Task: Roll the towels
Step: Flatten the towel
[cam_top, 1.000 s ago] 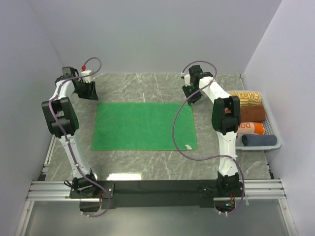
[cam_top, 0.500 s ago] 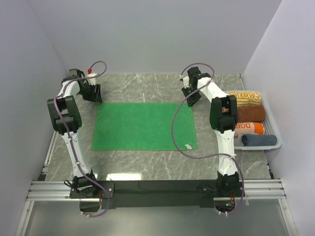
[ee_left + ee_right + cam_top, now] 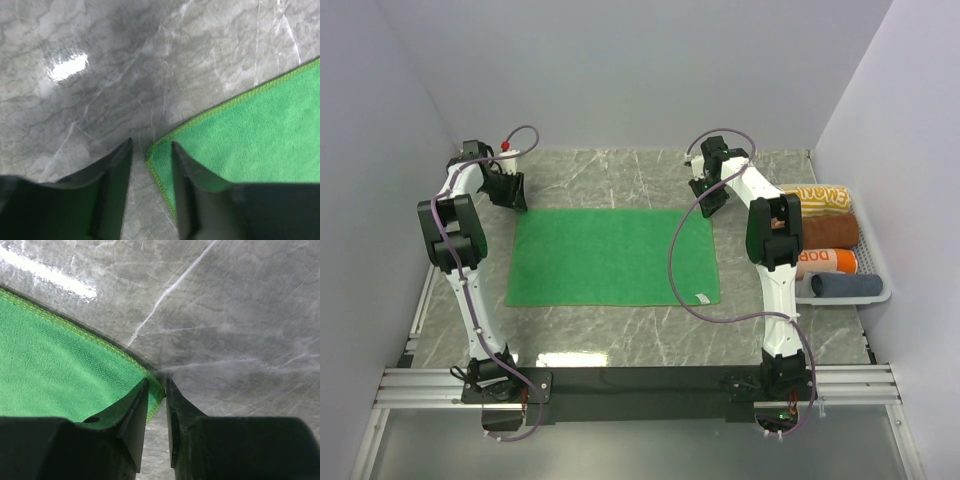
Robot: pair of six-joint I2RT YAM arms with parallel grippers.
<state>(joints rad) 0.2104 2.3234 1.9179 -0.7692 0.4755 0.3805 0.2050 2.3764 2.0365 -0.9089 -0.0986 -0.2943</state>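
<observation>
surface: grey marbled table (image 3: pixel 620 330) | centre: green towel (image 3: pixel 610 257) spread flat, long side 9-to-3, white tag (image 3: pixel 701 298) at its 5 o'clock corner | 3 o'clock edge: white tray (image 3: pixel 880 292) holding rolled towels (image 3: pixel 830 233)

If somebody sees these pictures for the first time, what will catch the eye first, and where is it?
The bright green towel lies flat in the middle of the grey marble table. The left gripper and the right gripper each stand at one of its far corners, fingers on either side of the corner. At the right edge, a white tray holds four rolled towels.
</observation>
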